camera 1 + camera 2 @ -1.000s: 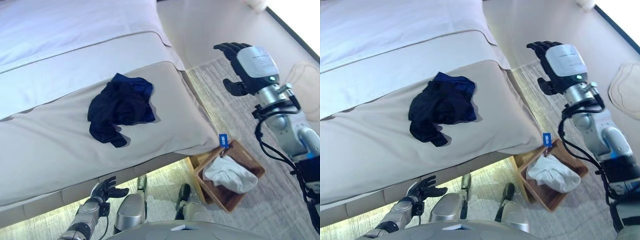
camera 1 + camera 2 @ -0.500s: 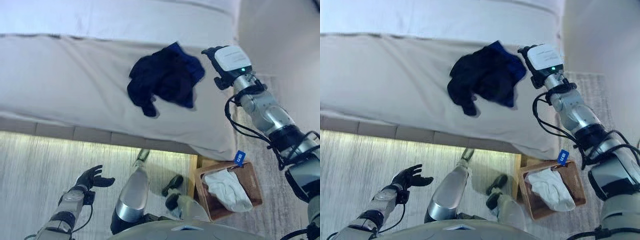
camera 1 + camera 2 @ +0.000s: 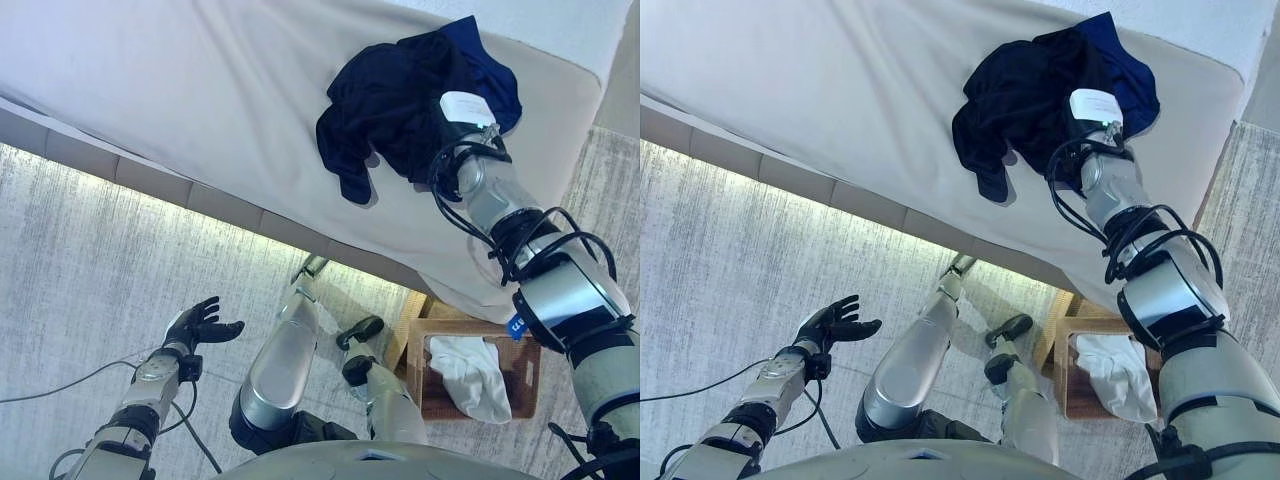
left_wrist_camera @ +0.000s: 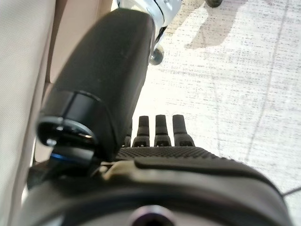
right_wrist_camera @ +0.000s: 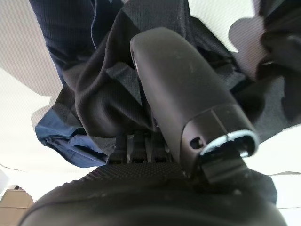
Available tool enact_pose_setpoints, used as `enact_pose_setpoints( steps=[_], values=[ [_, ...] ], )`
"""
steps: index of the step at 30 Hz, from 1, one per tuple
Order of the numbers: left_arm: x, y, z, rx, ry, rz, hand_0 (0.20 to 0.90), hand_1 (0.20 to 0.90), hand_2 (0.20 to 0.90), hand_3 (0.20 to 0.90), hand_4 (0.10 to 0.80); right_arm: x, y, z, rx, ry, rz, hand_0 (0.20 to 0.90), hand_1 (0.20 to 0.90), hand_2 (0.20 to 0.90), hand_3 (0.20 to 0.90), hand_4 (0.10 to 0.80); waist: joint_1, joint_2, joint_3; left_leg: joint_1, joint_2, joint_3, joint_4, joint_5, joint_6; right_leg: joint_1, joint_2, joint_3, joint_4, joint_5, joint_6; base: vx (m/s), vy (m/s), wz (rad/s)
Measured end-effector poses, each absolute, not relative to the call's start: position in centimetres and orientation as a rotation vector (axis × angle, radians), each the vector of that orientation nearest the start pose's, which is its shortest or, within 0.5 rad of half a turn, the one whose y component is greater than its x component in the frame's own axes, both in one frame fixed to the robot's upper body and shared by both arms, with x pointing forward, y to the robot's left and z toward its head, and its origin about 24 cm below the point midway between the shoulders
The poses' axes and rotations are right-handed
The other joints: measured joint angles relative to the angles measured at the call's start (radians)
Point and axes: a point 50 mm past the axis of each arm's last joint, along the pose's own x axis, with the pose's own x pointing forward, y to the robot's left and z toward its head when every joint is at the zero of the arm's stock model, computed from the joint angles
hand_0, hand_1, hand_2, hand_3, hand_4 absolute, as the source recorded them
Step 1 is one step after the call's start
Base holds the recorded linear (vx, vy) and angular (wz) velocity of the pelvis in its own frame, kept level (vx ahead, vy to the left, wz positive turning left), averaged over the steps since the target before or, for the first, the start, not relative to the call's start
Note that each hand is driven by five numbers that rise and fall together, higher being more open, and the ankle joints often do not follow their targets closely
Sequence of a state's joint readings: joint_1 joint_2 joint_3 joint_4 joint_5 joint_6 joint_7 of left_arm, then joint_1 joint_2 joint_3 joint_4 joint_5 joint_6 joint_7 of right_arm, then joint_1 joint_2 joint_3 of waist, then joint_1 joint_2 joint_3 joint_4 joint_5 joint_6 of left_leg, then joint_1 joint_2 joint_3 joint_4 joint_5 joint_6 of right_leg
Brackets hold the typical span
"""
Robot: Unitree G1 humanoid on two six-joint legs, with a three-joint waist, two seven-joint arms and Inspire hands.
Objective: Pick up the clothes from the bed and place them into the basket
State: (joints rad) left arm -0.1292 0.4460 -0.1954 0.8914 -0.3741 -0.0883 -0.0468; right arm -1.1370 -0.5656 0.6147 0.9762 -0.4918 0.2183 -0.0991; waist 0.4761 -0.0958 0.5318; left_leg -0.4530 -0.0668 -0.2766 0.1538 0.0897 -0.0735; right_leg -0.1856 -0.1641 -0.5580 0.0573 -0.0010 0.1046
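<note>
Nearest, the left robot hand (image 3: pixel 203 325) hangs low over the pale carpet (image 3: pixel 90 270), fingers spread and released, holding nothing. Beside the bed sits a wooden basket (image 3: pixel 430 398) with a white garment (image 3: pixel 477 370) in it. Farther off, the dark navy clothes (image 3: pixel 400 90) lie bunched on the bed (image 3: pixel 200 90); the right robot hand (image 3: pixel 1092 108) rests in them (its fingers buried in cloth, so I cannot tell its grip).

Even, bright light falls on the bed (image 3: pixel 200 90). A warm strip glows along the bed's lower edge onto the carpet (image 3: pixel 90 260). Both wrist views are blurred up close.
</note>
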Motion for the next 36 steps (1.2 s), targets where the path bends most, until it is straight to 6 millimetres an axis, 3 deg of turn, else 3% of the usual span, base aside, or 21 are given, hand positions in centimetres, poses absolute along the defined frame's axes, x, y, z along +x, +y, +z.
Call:
enact_pose_setpoints(
  steps=[1,2,3,9,12,17,20,23,28,32,36],
  values=[
    [21.3,26.9,-8.0,0.148,0.661,0.095,0.9,0.9,0.9,0.9,0.8,41.7,-21.5,20.2,-1.441,0.038,-0.196,0.599,0.599,0.599,0.549,0.449,0.0,0.0,0.0,-0.012,0.001,-0.004,0.0,0.002,-0.003,-0.011,0.001,-0.004,0.001,0.0,0.0,-0.04,-0.005,0.07],
    [21.5,26.6,-7.9,0.144,0.649,0.084,0.9,0.9,0.9,0.9,0.8,41.7,-21.6,20.6,-1.439,0.049,-0.207,0.338,0.338,0.338,0.244,0.144,0.001,0.0,0.0,-0.024,0.002,-0.007,0.0,0.004,-0.006,-0.023,0.002,-0.005,0.006,0.0,0.0,-0.049,-0.011,0.04],
    [21.6,26.4,-7.8,0.136,0.642,0.078,0.9,0.9,0.9,0.9,0.8,41.8,-21.6,20.9,-1.437,0.055,-0.213,0.3,0.3,0.3,0.2,0.1,0.002,0.0,0.0,-0.032,0.003,-0.008,0.0,0.006,-0.009,-0.031,0.002,-0.006,0.007,0.0,0.0,-0.044,-0.013,0.01],
    [22.0,26.0,-7.6,0.137,0.623,0.063,0.9,0.9,0.9,0.9,0.8,41.8,-21.4,22.3,-1.359,-0.024,-0.263,0.3,0.3,0.3,0.2,0.1,-0.004,0.0,0.0,-0.043,0.008,-0.003,0.001,0.007,-0.011,-0.047,0.004,-0.002,0.013,0.0,0.0,-0.021,-0.017,-0.03],
    [22.0,26.0,-7.6,0.142,0.626,0.077,0.9,0.9,0.9,0.9,0.8,41.5,-20.2,23.3,-1.268,-0.158,-0.271,0.3,0.3,0.3,0.2,0.1,-0.016,-0.001,0.0,-0.031,0.013,0.01,0.001,0.015,-0.001,-0.041,0.006,0.012,0.012,0.001,0.0,0.001,-0.02,-0.13],
    [21.5,26.7,-8.0,0.157,0.653,0.107,0.9,0.9,0.9,0.9,0.8,39.1,-17.8,23.0,-1.119,-0.413,-0.233,0.3,0.3,0.3,0.2,0.1,-0.041,-0.012,0.007,0.1,0.019,0.062,-0.002,-0.004,0.007,0.081,0.009,0.057,-0.026,0.007,-0.007,0.061,-0.028,-0.21],
    [20.9,27.4,-8.2,0.193,0.679,0.122,0.9,0.9,0.9,0.9,0.8,37.3,-17.4,24.8,-1.081,-0.58,-0.266,0.3,0.3,0.3,0.2,0.1,-0.07,-0.026,0.005,0.171,0.031,0.1,-0.002,-0.022,0.018,0.142,0.019,0.096,-0.045,0.018,-0.021,0.042,-0.006,-0.37],
    [20.6,28.0,-8.3,0.226,0.693,0.135,0.9,0.9,0.9,0.9,0.8,35.0,-19.6,28.3,-1.079,-0.727,-0.385,0.3,0.3,0.3,0.2,0.1,-0.113,-0.034,0.002,0.214,0.047,0.129,-0.004,-0.046,0.032,0.17,0.028,0.131,-0.044,0.019,-0.022,0.136,-0.045,-0.27],
    [18.0,29.8,-9.4,0.265,0.792,0.187,0.9,0.9,0.9,0.9,0.8,31.7,-24.5,32.5,-1.061,-0.825,-0.634,0.3,0.3,0.3,0.2,0.1,-0.212,-0.071,-0.032,0.27,0.063,0.192,-0.004,-0.065,0.043,0.194,0.029,0.194,-0.051,0.027,-0.026,0.067,-0.041,-0.37],
    [17.0,30.0,-10.0,0.29,0.855,0.188,0.9,0.9,0.9,0.9,0.8,29.2,-26.9,34.4,-1.02,-0.869,-0.771,0.3,0.3,0.3,0.2,0.1,-0.273,-0.082,-0.051,0.331,0.068,0.245,-0.011,-0.063,0.049,0.222,0.034,0.251,-0.06,0.051,-0.04,0.031,-0.024,-0.45],
    [15.5,29.9,-11.1,0.288,0.936,0.189,0.9,0.9,0.9,0.9,0.8,27.9,-28.0,34.3,-0.976,-0.902,-0.844,0.3,0.3,0.3,0.2,0.1,-0.353,-0.077,-0.173,0.362,0.077,0.312,-0.049,-0.074,0.053,0.214,0.032,0.306,-0.087,0.059,-0.037,0.004,-0.039,-0.45]
  ],
)
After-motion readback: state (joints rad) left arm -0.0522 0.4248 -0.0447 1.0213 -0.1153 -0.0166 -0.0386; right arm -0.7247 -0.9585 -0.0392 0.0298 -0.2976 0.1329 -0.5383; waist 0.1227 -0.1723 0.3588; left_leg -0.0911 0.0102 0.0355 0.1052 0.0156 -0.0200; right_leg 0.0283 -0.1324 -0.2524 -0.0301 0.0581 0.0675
